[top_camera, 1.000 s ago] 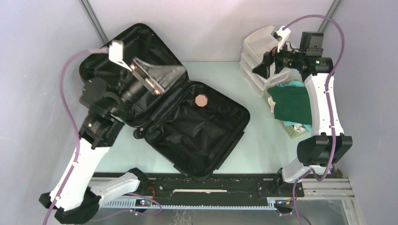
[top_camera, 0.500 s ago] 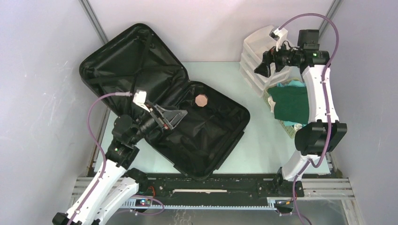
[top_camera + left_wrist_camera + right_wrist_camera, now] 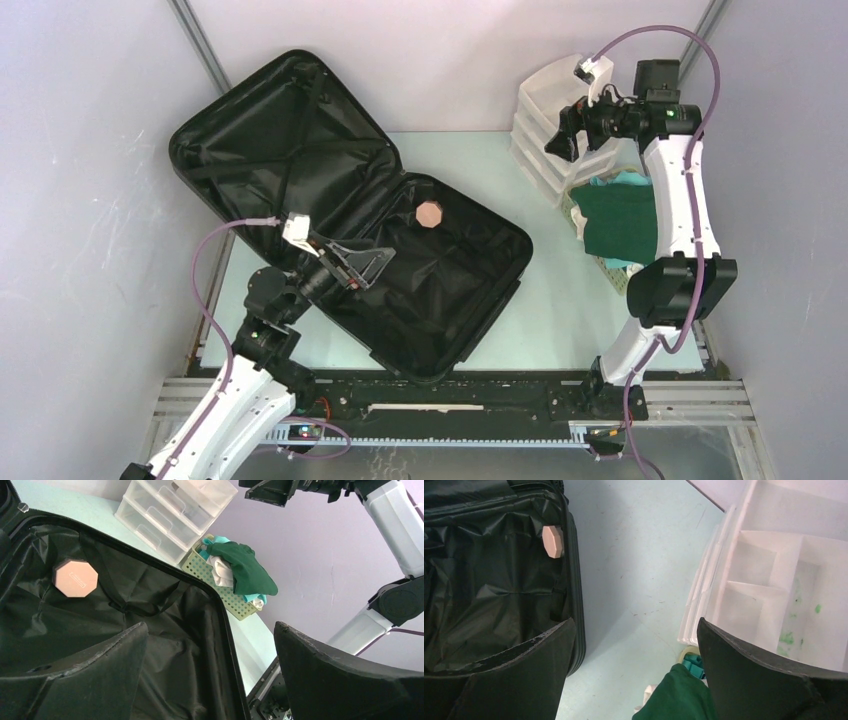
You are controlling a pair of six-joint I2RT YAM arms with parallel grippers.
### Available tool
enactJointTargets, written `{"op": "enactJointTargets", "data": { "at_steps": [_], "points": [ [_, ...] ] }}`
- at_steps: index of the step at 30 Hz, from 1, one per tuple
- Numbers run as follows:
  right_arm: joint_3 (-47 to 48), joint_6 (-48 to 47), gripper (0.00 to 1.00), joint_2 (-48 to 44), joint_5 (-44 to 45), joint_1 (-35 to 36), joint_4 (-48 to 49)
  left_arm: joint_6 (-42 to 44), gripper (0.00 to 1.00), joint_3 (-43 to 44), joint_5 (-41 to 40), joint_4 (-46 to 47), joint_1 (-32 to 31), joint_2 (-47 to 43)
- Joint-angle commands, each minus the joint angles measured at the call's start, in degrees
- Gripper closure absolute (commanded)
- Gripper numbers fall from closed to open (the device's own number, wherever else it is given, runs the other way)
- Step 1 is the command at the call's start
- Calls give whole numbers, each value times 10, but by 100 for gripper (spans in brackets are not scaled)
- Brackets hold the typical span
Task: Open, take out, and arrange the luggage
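The black suitcase (image 3: 300,140) lies wide open, its lid leaning on the back-left wall and its lower half (image 3: 440,300) flat on the table. A pink octagonal box (image 3: 429,214) sits on the black lining; it also shows in the left wrist view (image 3: 75,577) and the right wrist view (image 3: 553,541). My left gripper (image 3: 365,266) is open and empty, high over the suitcase's near-left part. My right gripper (image 3: 562,132) is open and empty, high above the white drawer organizer (image 3: 550,100).
A pale yellow perforated basket (image 3: 612,270) holds a dark green cloth (image 3: 620,220) with teal and white cloth, right of the suitcase; it shows in the left wrist view (image 3: 227,597). The organizer's open top compartments (image 3: 784,575) sit under my right gripper.
My left arm has come down from the suitcase lid and drawn back toward the near-left, still open. My right gripper has shifted slightly over the organizer.
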Motion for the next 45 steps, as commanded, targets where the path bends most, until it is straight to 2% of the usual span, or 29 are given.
{"op": "enactJointTargets", "data": {
  "at_steps": [1,10,22,36,41,45],
  "points": [
    [33,-15,1,14,19,-2,-9,5,0,-12,-10,41,3,-5],
    [49,-26,1,32,48,3,-33,1,0,-25,-13,50,3,-5],
    [72,-40,3,59,129,45,-53,1,0,-36,-17,50,3,-11],
    [121,-47,2,83,148,59,-72,-2,0,-58,-26,49,3,-28],
    [149,-40,4,107,167,59,-80,-9,0,-62,-25,61,3,-19],
    [150,-22,10,124,212,59,-68,-13,0,-62,-23,59,3,-20]
  ]
}}
